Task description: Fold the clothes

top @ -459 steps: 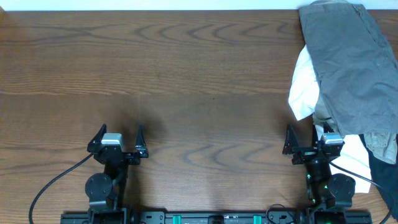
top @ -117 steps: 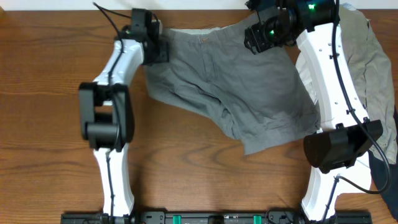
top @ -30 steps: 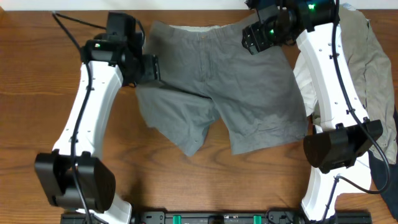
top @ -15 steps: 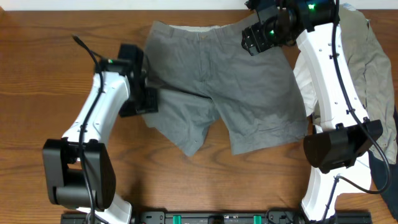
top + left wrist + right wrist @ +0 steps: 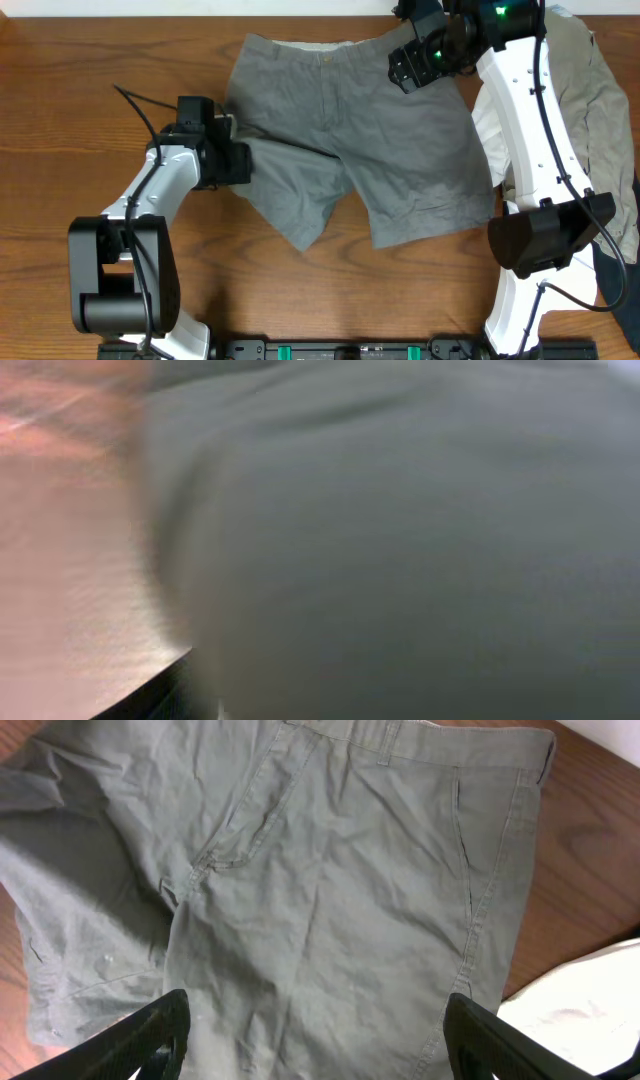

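**Q:** Where are the grey shorts (image 5: 350, 140), and can any marking be read?

**A:** They lie spread flat on the wooden table (image 5: 90, 70). The waistband is at the far edge and both legs point to the near side. The fly, pocket seams and belt loops show in the right wrist view. Any lettering on the pale inner waistband is too small to read.

**Q:** Finger state, each gripper?

**A:** The right gripper (image 5: 315, 1003) hovers over the far right part of the shorts with its fingers (image 5: 150, 1035) spread wide and nothing between them. The left gripper (image 5: 236, 160) is at the left edge of the left leg. Its wrist view is blurred grey cloth, so the finger state cannot be told.

**Q:** Surrounding items and obstructions?

**A:** More clothes are piled at the right: a khaki-tan garment (image 5: 600, 90), a white garment (image 5: 487, 125) just beside the shorts and a navy garment (image 5: 622, 300) at the near right edge. The right arm (image 5: 530, 130) crosses above this pile and hides part of it.
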Available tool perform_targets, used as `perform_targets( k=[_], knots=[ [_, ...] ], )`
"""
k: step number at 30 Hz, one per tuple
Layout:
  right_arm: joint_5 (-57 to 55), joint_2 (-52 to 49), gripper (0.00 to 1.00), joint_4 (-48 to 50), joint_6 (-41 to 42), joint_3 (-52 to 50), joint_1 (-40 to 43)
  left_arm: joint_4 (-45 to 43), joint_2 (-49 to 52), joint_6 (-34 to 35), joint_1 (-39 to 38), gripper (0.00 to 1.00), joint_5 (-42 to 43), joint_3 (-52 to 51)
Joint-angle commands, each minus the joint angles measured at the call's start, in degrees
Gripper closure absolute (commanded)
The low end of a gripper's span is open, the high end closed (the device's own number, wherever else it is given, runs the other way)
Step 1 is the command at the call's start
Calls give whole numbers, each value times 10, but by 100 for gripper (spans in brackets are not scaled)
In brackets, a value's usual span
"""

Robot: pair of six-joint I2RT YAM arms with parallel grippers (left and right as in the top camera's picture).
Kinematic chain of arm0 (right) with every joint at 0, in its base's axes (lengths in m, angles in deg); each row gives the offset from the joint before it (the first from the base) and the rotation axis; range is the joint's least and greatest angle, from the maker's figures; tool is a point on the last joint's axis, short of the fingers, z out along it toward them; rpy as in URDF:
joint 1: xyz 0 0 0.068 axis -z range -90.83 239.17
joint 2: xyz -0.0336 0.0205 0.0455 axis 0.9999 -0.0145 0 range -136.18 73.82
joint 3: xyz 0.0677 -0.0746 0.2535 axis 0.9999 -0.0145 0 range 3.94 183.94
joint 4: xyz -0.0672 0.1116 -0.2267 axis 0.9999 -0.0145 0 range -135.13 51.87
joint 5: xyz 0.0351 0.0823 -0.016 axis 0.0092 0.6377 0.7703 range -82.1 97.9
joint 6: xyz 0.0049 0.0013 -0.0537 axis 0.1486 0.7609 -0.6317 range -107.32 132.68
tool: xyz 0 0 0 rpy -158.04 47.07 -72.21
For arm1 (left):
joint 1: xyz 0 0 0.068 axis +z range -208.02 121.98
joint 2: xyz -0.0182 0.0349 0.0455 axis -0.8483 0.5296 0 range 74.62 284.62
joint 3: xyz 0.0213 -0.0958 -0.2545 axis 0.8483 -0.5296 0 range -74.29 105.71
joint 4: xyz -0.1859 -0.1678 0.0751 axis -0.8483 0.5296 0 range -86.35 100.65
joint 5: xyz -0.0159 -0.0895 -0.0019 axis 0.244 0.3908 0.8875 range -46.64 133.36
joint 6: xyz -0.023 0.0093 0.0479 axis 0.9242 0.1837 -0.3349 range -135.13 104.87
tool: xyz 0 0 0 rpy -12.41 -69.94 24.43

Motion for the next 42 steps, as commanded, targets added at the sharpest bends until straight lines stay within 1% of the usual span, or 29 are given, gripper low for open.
perform_targets(
  k=[1,2,3,4,6,7,8,9,13,16,19,21,23,25,26,27,28,30,31,32,33,35,38,40,42],
  knots=[
    [1,-14,21,3,-9,1,3,1,0,-55,-2,36,48,-3],
    [1,-14,21,3,-9,1,3,4,3,-55,-2,38,49,-4],
    [1,-14,21,4,-9,0,3,7,6,-55,-2,45,48,-4],
    [1,-14,21,4,-9,0,3,11,9,-55,-2,54,48,-4],
    [1,-14,21,4,-9,1,2,20,17,-55,-2,67,48,-4],
    [1,-14,21,3,-9,0,2,23,21,-55,-2,76,47,-4],
    [1,-14,21,3,-9,1,2,25,24,-54,-2,87,46,-4],
    [1,-14,21,3,-9,1,2,27,26,-49,-2,94,45,-4],
    [1,-14,21,3,-9,1,2,52,17,34,15,94,24,0],
    [1,-14,21,2,-9,1,2,126,-7,119,44,94,25,17],
    [1,-14,21,3,-9,0,2,233,-37,213,77,94,30,31],
    [3,-14,21,5,-9,0,2,287,-55,236,93,94,43,31],
    [9,-15,21,10,-7,0,2,336,-66,236,100,94,48,31],
    [20,-16,21,15,-7,0,2,374,-70,236,100,93,48,31],
    [23,-17,21,17,-7,0,2,387,-70,236,100,90,48,31],
    [27,-18,21,17,-6,0,2,399,-70,236,99,85,48,31],
    [30,-20,21,18,0,0,1,405,-70,236,99,73,48,30],
    [31,-25,23,17,19,0,0,415,-70,235,99,31,48,30],
    [31,-28,23,16,24,0,0,417,-70,235,99,21,48,30],
    [31,-31,23,14,30,-1,0,419,-70,235,99,18,48,30],
    [31,-35,25,13,35,-3,-1,421,-70,230,99,17,49,30],
    [31,-42,28,8,42,-5,-2,426,-70,216,99,17,50,30],
    [31,-52,36,-4,54,-6,-3,439,-70,193,99,17,62,41],
    [35,-58,46,-11,62,-6,-5,452,-76,192,99,18,61,61],
    [37,-63,61,-23,79,-6,-10,458,-92,192,99,18,61,86]
  ],
)
